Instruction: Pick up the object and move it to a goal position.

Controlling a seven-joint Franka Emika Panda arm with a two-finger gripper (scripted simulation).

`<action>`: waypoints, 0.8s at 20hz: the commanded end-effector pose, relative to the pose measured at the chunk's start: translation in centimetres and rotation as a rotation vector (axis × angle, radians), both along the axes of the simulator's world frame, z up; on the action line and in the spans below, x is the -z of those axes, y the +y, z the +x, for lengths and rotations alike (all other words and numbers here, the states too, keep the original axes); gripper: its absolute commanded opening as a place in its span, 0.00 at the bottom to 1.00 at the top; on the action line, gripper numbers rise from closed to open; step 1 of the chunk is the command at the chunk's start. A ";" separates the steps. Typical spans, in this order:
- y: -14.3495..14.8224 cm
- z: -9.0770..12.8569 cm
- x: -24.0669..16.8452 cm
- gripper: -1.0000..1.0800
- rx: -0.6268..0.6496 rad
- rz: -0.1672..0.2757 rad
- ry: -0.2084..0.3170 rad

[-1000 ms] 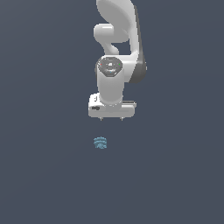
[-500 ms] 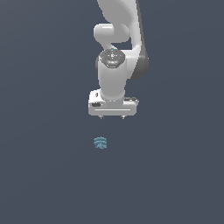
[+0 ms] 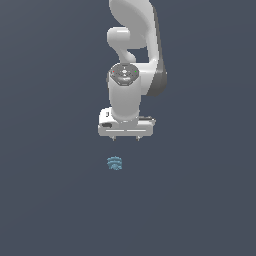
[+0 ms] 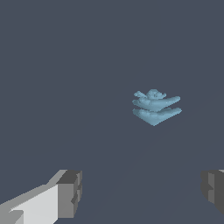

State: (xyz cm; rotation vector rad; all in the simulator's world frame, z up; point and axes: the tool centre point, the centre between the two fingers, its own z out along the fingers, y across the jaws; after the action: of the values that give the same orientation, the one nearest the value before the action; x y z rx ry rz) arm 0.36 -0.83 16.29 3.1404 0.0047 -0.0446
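The object [image 3: 114, 163], one small light-blue ridged thing, lay on the dark counter [image 3: 45, 200] below the gripper [image 3: 126, 138] and clear of it, a little toward the exterior view's left of the jaws. The jaws stood apart with nothing between them. From the wrist, the object [image 4: 155, 106] sat beyond the two fingertips [image 4: 70, 194], not between them. One arm, one object.

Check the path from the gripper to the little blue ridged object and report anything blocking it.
Nothing visible blocks it. The object lies alone on the dark surface, apart from the gripper, whose jaws stand wide apart. In the wrist view, only bare surface separates the fingertips from it. No goal marker is visible.
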 end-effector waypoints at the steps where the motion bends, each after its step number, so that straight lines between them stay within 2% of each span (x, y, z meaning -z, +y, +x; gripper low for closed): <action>1: -0.6 0.7 0.9 0.96 -0.003 0.000 -0.003; 9: -3.5 3.7 4.8 0.96 -0.018 0.001 -0.019; 16: -5.0 4.9 6.9 0.96 -0.025 0.001 -0.027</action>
State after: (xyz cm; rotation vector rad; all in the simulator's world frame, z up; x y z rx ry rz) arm 5.05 -5.64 9.75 3.1412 0.0403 -0.0061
